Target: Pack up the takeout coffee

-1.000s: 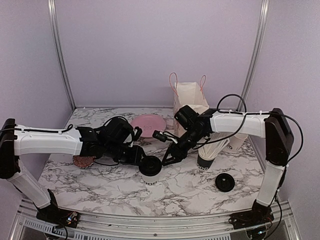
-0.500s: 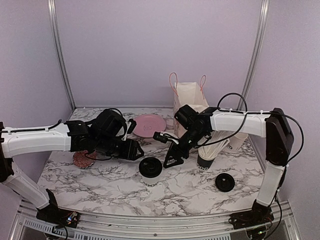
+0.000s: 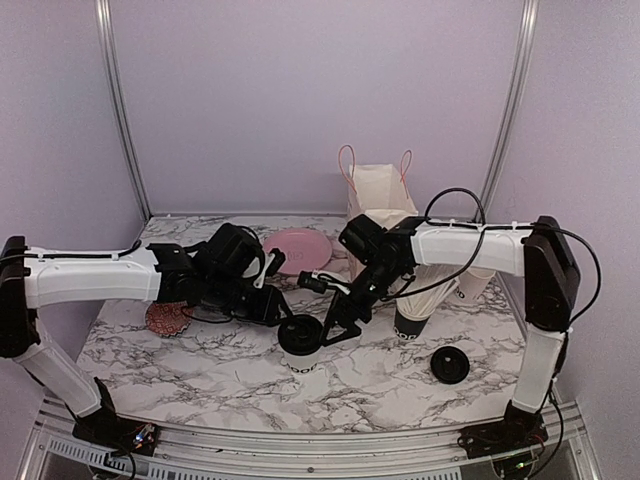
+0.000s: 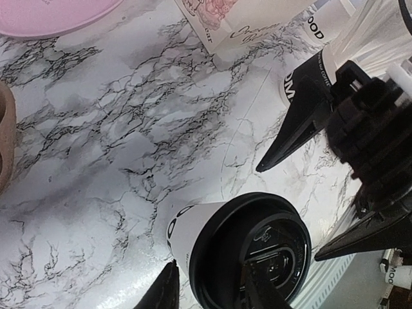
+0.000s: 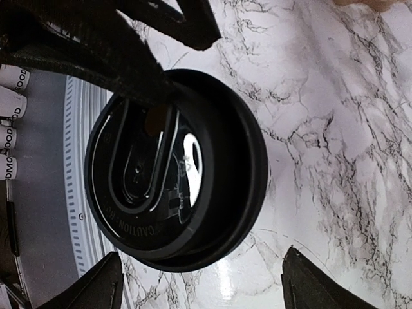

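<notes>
White cup (image 4: 232, 238): right pincer (image 5: 199, 257) gapes around it (gaps both sides); left pincer (image 4: 209, 283) at rim, grip unclear.

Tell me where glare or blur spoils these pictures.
Right wrist view: a white glare patch on the black lid, dark blur along the top. Left wrist view: the marble table washes out near the bottom. Top view: even light, sharp.

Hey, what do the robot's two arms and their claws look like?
The two arms are alike. The left arm and the right arm each have long white links with black joints and black wrists. Thin black cables run along both and loop high above the right one. The left claw and the right claw are all black, each with two tapering, pointed fingers.
</notes>
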You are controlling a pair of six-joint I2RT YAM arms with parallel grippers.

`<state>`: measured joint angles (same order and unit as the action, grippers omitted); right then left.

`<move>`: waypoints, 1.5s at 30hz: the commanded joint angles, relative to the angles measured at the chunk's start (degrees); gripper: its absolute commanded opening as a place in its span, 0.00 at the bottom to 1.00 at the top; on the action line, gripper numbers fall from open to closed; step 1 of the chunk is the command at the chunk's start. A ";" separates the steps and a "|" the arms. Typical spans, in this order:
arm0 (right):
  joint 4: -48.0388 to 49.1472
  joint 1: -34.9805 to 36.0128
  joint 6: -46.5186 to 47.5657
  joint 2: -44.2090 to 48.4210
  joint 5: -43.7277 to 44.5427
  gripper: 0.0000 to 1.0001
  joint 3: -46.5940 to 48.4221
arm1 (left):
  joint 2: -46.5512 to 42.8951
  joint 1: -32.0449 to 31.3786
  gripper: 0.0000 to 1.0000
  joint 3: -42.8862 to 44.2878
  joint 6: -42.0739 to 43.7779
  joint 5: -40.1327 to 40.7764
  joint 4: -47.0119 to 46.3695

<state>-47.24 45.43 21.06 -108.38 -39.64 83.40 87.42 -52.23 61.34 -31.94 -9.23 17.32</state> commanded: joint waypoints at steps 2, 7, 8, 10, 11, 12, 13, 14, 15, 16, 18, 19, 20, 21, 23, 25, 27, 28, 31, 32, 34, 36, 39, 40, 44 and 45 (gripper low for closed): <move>0.07 0.27 -1.95 -2.53 2.15 0.82 2.99 | 1.77 0.10 0.24 0.51 0.74 -0.71 -1.41; 1.43 0.03 -4.14 -4.86 11.80 0.81 3.23 | 0.93 -0.01 0.19 -3.25 -1.50 -0.82 -1.24; 1.45 -0.05 -4.37 -5.24 13.13 0.81 3.50 | 0.63 0.02 0.18 -4.16 -2.06 -0.59 -1.27; 1.45 -0.21 -4.61 -5.82 14.86 0.80 4.06 | 0.14 -0.01 0.17 -5.58 -2.90 -0.57 -1.28; 1.45 -0.17 -4.46 -6.11 15.17 0.80 4.39 | -0.07 -0.06 0.17 -6.14 -3.52 -0.45 -1.32; 1.33 -0.17 -4.26 -6.25 15.22 0.80 4.67 | -0.32 -0.19 0.17 -6.61 -3.73 -0.14 -1.31; 1.28 -0.19 -4.01 -6.39 15.10 0.79 4.89 | -0.54 -0.30 0.16 -6.93 -4.07 0.20 -1.31; 1.20 -0.21 -3.67 -6.46 14.97 0.79 5.05 | -0.69 -0.44 0.16 -7.12 -4.56 0.46 -1.32; 1.19 -0.18 -3.39 -6.44 14.88 0.79 5.04 | -0.81 -0.49 0.14 -7.19 -5.12 0.72 -1.33; 1.26 -0.20 -3.05 -6.35 14.83 0.78 4.90 | -0.85 -0.61 0.12 -7.18 -5.81 0.99 -1.27; 1.52 -0.17 -2.69 -6.02 14.92 0.78 4.56 | -1.02 -1.11 0.11 -6.97 -7.03 1.71 -1.25; 1.53 -0.17 -2.46 -5.83 14.78 0.78 4.35 | -1.09 -1.49 0.12 -6.71 -7.38 1.89 -1.32; 1.47 -0.17 -2.31 -5.60 14.74 0.78 4.20 | -1.18 -1.93 0.13 -6.23 -7.49 2.04 -1.32; 1.49 -0.19 -1.93 -5.21 14.52 0.77 4.04 | -1.25 -2.46 0.14 -5.71 -7.53 2.24 -1.33; 1.45 -0.17 -1.58 -4.18 14.41 0.78 3.74 | -1.56 -3.37 0.21 -4.41 -7.33 2.37 -1.30; 1.37 -0.20 -0.92 -2.69 14.40 0.77 3.35 | -2.29 -4.02 0.26 -3.53 -7.26 2.78 -1.27; 1.36 -0.18 -0.58 -1.32 14.77 0.77 3.03 | -3.56 -4.35 0.28 -3.09 -7.17 3.60 -1.27; 1.41 -0.22 -0.38 -0.72 14.86 0.77 2.53 | -4.10 -4.45 0.29 -3.07 -7.09 4.15 -1.27; 1.96 -0.21 0.05 0.53 15.47 0.77 1.20 | -4.93 -4.46 0.30 -3.14 -6.70 4.55 -1.24; 2.02 -0.17 0.25 0.72 15.72 0.77 0.90 | -4.89 -4.46 0.31 -3.16 -6.70 4.57 -1.23; 2.09 -0.25 0.40 1.07 15.87 0.78 0.41 | -4.92 -4.46 0.33 -3.11 -6.44 4.42 -1.16; 2.07 -0.24 0.58 1.60 15.73 0.77 0.20 | -5.23 -4.46 0.36 -3.07 -6.12 4.38 -1.08; 1.73 -0.25 1.26 2.89 15.81 0.77 0.04 | -5.74 -4.46 0.43 -2.68 -5.31 4.01 -1.06; 1.64 -0.28 1.57 3.45 15.90 0.78 -0.15 | -5.78 -4.46 0.46 -2.52 -4.99 3.99 -1.06; 2.27 -0.26 2.65 5.88 15.09 0.77 -2.03 | -3.94 -4.54 0.54 -1.62 -2.25 2.02 -1.14; 2.66 -0.25 2.60 6.35 14.92 0.77 -2.59 | -3.05 -4.74 0.56 -1.32 -1.78 1.42 -1.21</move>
<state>-45.89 45.36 22.39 -106.00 -24.51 81.93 83.33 -56.64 57.23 -36.73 -5.80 15.33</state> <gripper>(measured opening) 0.775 0.530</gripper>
